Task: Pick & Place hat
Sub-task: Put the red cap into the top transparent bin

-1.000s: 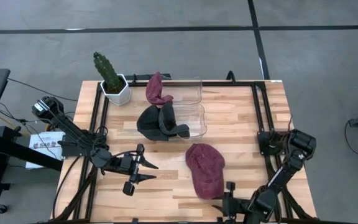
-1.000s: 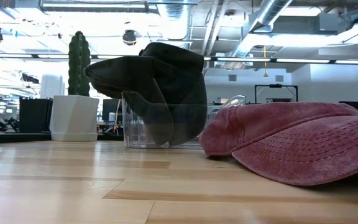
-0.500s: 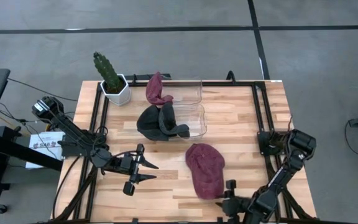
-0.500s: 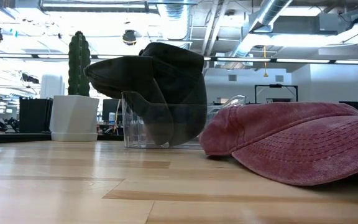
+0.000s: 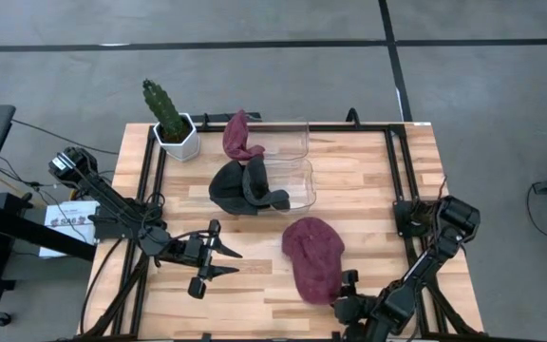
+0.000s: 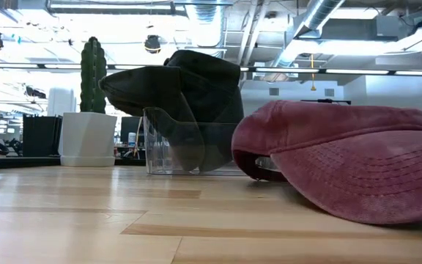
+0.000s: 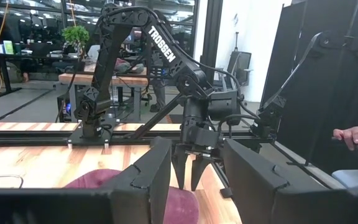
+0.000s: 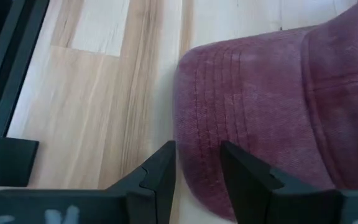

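A maroon cap (image 5: pixel 313 258) lies on the wooden table near its near edge, brim toward my right gripper; in the low view the maroon cap (image 6: pixel 343 165) sits crown up with its back opening showing. My right gripper (image 5: pixel 347 290) stands at the brim, fingers slightly apart, and the left wrist view shows my right gripper (image 7: pixel 191 177) pointing down. My left gripper (image 5: pixel 224 262) waits open, left of the cap, touching nothing. My right gripper (image 8: pixel 197 163) meets the maroon cap at the front edge of its brim (image 8: pixel 204 124), coming from above and pointing down. One finger (image 8: pixel 160 177) stands on the wood just outside the edge, the other over the brim's top. The cap rests on the table.
Two clear bins (image 5: pixel 292 157) stand at the table's far middle; a dark cap (image 5: pixel 245 187) is draped over the nearer bin's wall, and another maroon cap (image 5: pixel 240 138) hangs on the farther bin. A potted cactus (image 5: pixel 172 123) stands at the far left corner. Black rails frame the table.
My right gripper has moved from the near edge toward the cap and come down on its brim. The cap has slid a little toward the left and far side, and its crown has risen, so that the back opening now shows in the low view.
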Action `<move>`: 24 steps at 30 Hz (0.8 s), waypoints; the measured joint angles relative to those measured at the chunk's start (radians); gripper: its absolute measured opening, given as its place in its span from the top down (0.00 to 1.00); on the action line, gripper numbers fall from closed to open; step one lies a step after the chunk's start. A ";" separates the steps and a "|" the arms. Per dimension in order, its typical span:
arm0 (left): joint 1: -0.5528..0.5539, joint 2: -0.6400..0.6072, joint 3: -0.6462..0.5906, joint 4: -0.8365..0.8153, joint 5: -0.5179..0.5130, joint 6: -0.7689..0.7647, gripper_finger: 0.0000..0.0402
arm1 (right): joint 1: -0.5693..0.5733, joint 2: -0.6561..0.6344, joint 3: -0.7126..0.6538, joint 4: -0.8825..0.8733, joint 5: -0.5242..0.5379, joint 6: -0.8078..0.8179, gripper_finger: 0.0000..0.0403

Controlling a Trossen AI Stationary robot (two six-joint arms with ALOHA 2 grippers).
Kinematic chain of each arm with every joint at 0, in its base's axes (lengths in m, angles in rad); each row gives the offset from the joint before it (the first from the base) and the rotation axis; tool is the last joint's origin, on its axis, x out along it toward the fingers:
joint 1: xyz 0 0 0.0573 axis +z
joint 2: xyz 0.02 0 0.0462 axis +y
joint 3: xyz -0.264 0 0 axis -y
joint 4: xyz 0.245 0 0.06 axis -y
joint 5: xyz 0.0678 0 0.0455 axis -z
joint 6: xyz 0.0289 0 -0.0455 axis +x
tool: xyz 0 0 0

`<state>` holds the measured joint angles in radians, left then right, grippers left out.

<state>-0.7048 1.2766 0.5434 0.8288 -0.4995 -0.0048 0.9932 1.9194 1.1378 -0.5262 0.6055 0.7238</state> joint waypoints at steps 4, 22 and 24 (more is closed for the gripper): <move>0.000 0.000 0.000 -0.001 0.000 0.000 0.64 | -0.001 0.000 0.000 -0.001 -0.001 0.000 0.71; 0.000 0.000 0.000 -0.001 0.000 0.000 0.64 | -0.028 0.000 0.002 -0.012 0.079 -0.025 0.71; 0.000 0.000 0.000 -0.001 0.000 0.000 0.64 | -0.027 0.000 0.008 -0.018 0.082 -0.026 0.71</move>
<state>-0.7048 1.2766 0.5434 0.8276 -0.4998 -0.0048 0.9661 1.9194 1.1453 -0.5443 0.6872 0.6982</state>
